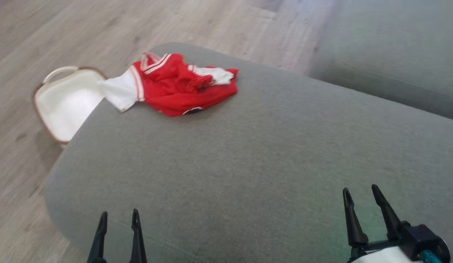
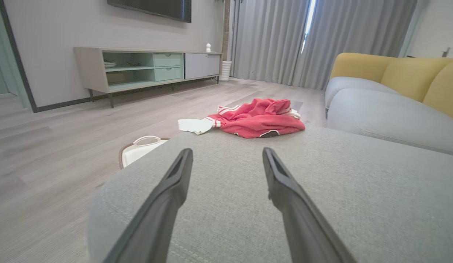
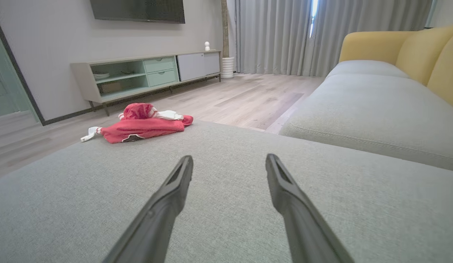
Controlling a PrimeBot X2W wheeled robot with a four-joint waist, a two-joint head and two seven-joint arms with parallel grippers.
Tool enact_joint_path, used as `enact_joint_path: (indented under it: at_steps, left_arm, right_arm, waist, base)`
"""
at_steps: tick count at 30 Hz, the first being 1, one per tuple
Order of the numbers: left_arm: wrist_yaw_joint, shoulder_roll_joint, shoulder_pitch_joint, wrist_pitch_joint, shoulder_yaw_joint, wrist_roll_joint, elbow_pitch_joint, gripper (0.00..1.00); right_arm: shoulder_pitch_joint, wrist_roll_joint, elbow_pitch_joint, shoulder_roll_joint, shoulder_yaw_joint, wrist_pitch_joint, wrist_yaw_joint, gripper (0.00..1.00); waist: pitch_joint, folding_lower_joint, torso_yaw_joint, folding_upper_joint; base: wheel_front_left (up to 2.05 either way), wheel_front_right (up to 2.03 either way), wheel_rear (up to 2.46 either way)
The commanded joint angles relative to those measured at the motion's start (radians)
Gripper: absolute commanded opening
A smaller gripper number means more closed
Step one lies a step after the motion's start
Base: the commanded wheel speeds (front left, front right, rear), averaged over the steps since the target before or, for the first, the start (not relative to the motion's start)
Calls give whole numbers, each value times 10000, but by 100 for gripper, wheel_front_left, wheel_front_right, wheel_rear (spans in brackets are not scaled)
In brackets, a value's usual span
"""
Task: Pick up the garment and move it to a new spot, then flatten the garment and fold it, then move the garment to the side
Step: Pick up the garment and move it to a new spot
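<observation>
Garment (image 1: pixel 175 86), head view: red and white, crumpled on the grey cushion (image 1: pixel 266 153), well ahead of the left pincer (image 1: pixel 119 216) and ahead-left of the right pincer (image 1: pixel 360 190). Both pincers released, fingers spread, empty. White basket (image 1: pixel 65 102) on the floor, just left of the garment.
Left wrist view: fingers parted over bare cushion; garment beyond the tips, slightly right, white sleeve at the cushion edge nearest the basket.
Right wrist view: fingers parted, nothing between them; garment far ahead, left of the tips.
</observation>
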Motion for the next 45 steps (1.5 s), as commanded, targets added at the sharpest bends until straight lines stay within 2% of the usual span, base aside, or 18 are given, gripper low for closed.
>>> enact_joint_path:
  at_steps: [1, 8, 13, 16, 19, 24, 31, 37, 42, 45]
  left_arm:
    - [99, -61, -554, -53, 348, -44, -383, 100]
    - [43, -2, -1375, -53, 1057, 161, -698, 100]
    - [-359, 418, -3255, -53, 1803, 200, -796, 100]
    - [-654, 763, -4738, -53, 1938, 241, -206, 100]
    - [-945, 1036, -6562, -30, 1825, 227, 970, 100]
    - [-1397, 1236, -9777, 590, 1481, 137, 3444, 100]
    - [-1824, 1351, -13016, 2054, 1406, -393, 7328, 100]
    - [-1959, 1383, -14534, 2911, 1577, -889, 9905, 100]
    - [-2079, 1431, -14778, 3053, 1495, -1038, 11295, 100]
    - [-1979, 1587, -14812, 3106, 1426, -995, 11820, 100]
  right_arm:
    - [-475, -115, -316, -87, 154, -108, -9, 100]
    - [-554, -393, -395, -207, 100, -109, -9, 100]
    - [-863, -564, -471, -742, 170, -109, -9, 100]
    - [-1187, -636, -610, -1166, 241, -109, -9, 100]
    - [-1438, -688, -752, -1591, 146, -109, -9, 100]
    - [-1648, -793, -953, -2326, 103, -109, -9, 100]
    - [-2258, -816, -1593, -3287, 140, 106, -9, 100]
    - [-2616, -749, -2513, -3883, 112, 586, -9, 100]
    - [-2665, -751, -3029, -3924, 0, 807, -9, 100]
    - [-2662, -786, -3214, -3872, -137, 840, -9, 100]
  waist:
    - [215, 0, 233, 0]
    - [796, 0, 304, 0]
    - [1669, 0, 117, 0]
    - [2364, 0, -52, 0]
    - [3014, 0, -106, 0]
    - [3967, 0, -209, 0]
    - [5206, 0, -840, 0]
    - [6074, 0, -1440, 0]
    - [6530, 0, -1858, 0]
    - [6746, 0, -2038, 0]
  base:
    - [0, 0, 0]
    - [0, 0, 0]
    - [0, 0, 0]
    - [0, 0, 0]
    - [0, 0, 0]
    - [0, 0, 0]
    - [0, 0, 0]
    - [0, 0, 0]
    - [0, 0, 0]
    - [0, 0, 0]
